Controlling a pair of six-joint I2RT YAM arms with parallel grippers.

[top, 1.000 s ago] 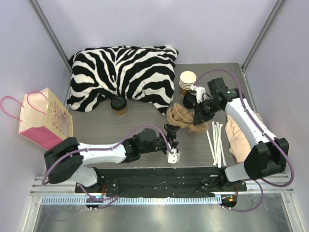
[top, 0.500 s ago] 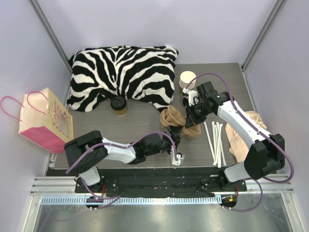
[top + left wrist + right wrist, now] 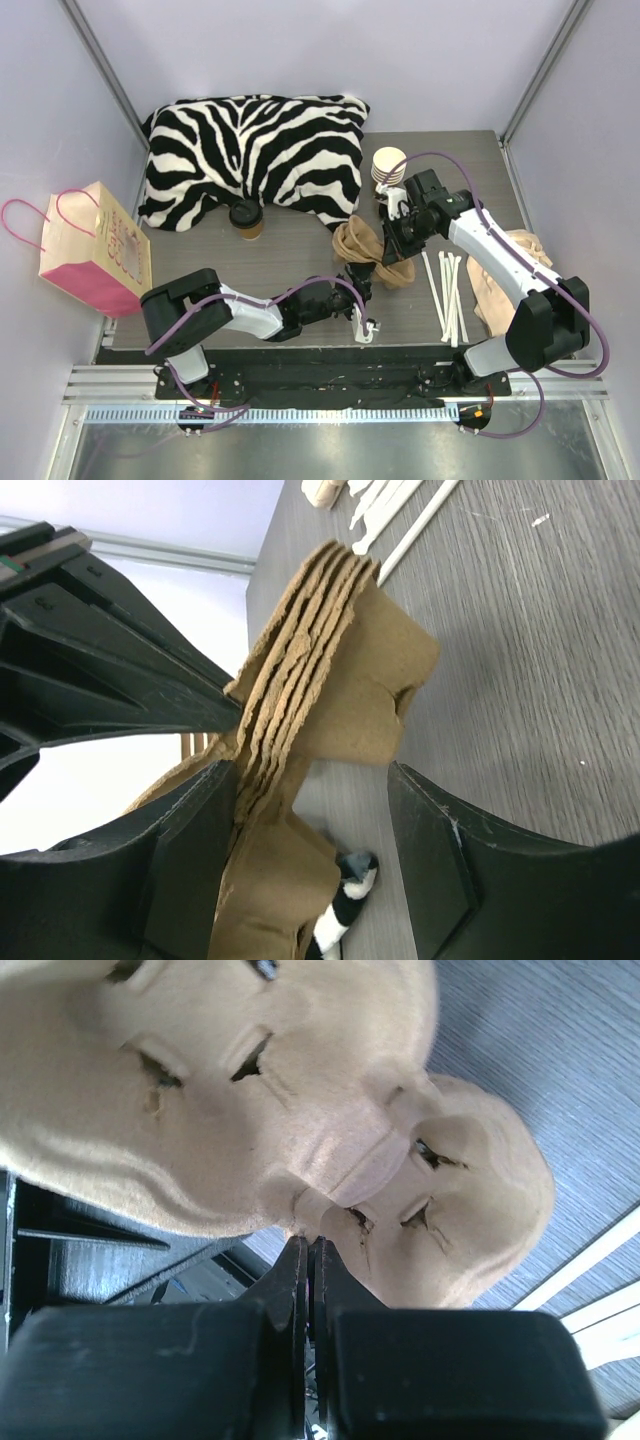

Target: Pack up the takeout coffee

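There is one coffee (image 3: 246, 218). It is a small brown paper cup with a round black lid. It stands upright on the gray tabletop (image 3: 290, 255), touching the front edge of one big soft zebra pillow (image 3: 250, 150). No jaws are near it. It sits at about 9 o'clock from the tray stack (image 3: 358, 243).

The tray stack is rough brown cardboard with round bumps and little slits. The left wrist view shows about four or five layers, but they are hard to count. A second tray pile (image 3: 500, 275) lies at 3 o'clock, partly hidden under the right arm.

There are two arms. The left gripper (image 3: 308, 780) is closing its jaws, one on each side of the stack's edge. The right gripper (image 3: 310, 1250) has its jaws clenched tight on the thin rim of the stack.

One pile of paper cups (image 3: 388, 168) without lids stands at 1 o'clock from the trays; the number of cups is too hard to tell. About five thin white sticks (image 3: 447, 290) lie at 4 o'clock. One pink and tan paper bag (image 3: 95, 250) with loop handles stands far off at 9 o'clock.
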